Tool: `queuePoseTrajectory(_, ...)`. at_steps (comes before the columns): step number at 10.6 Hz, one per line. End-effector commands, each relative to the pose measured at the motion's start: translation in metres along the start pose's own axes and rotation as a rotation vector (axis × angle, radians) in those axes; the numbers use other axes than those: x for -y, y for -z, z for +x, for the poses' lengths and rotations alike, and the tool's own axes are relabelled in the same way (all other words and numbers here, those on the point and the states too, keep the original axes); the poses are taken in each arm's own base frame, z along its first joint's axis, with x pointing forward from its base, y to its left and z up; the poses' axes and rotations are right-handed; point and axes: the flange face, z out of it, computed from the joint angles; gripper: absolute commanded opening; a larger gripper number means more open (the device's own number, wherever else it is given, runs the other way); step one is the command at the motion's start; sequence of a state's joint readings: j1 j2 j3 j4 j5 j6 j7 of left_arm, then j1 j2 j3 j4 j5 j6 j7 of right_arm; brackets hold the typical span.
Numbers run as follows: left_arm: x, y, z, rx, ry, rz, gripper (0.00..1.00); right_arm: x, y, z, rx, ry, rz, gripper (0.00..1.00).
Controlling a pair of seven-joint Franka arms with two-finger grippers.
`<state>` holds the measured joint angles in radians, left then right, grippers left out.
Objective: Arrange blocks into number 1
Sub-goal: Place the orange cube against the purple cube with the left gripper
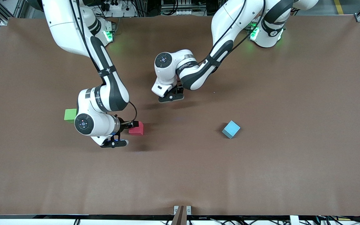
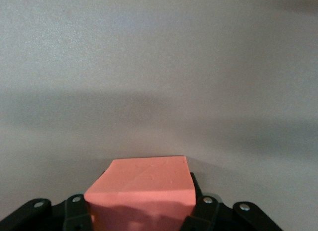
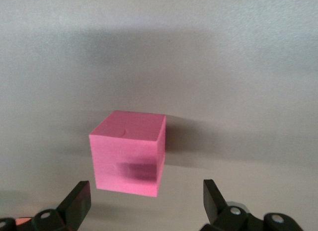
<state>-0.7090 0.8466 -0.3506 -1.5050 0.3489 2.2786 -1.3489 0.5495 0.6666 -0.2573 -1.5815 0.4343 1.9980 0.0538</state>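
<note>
My right gripper (image 1: 126,133) (image 3: 145,189) is open and low over the table, with a pink block (image 1: 136,128) (image 3: 129,151) lying just ahead of its fingertips, not between them. The left gripper (image 1: 171,95) (image 2: 141,211) hangs over the middle of the table, shut on a salmon-orange block (image 2: 141,186); in the front view the hand hides that block. A green block (image 1: 70,114) lies beside the right arm's wrist. A light blue block (image 1: 231,129) lies turned at an angle toward the left arm's end. The remaining blocks are out of view.
The brown table (image 1: 261,175) stretches wide around the blocks. A small metal bracket (image 1: 182,211) sits at the table's edge nearest the front camera. The right arm's forearm (image 1: 105,90) slants over the table above the green block.
</note>
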Motion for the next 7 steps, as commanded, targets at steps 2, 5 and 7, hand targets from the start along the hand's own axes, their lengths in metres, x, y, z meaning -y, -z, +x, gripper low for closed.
queuePoseTrajectory(2,-0.001,-0.002,-0.008,-0.006,-0.026,0.015,1.0,0.009,-0.012,0.009,-0.018,-0.017,0.03,1.0)
queuePoseTrajectory(5,-0.002,0.01,-0.002,-0.014,0.006,0.0,1.0,0.013,-0.018,0.012,-0.018,-0.015,0.024,1.0)
queuePoseTrajectory(7,0.004,0.04,0.015,-0.033,0.033,0.012,1.0,0.015,-0.023,0.016,-0.019,-0.011,0.015,1.0)
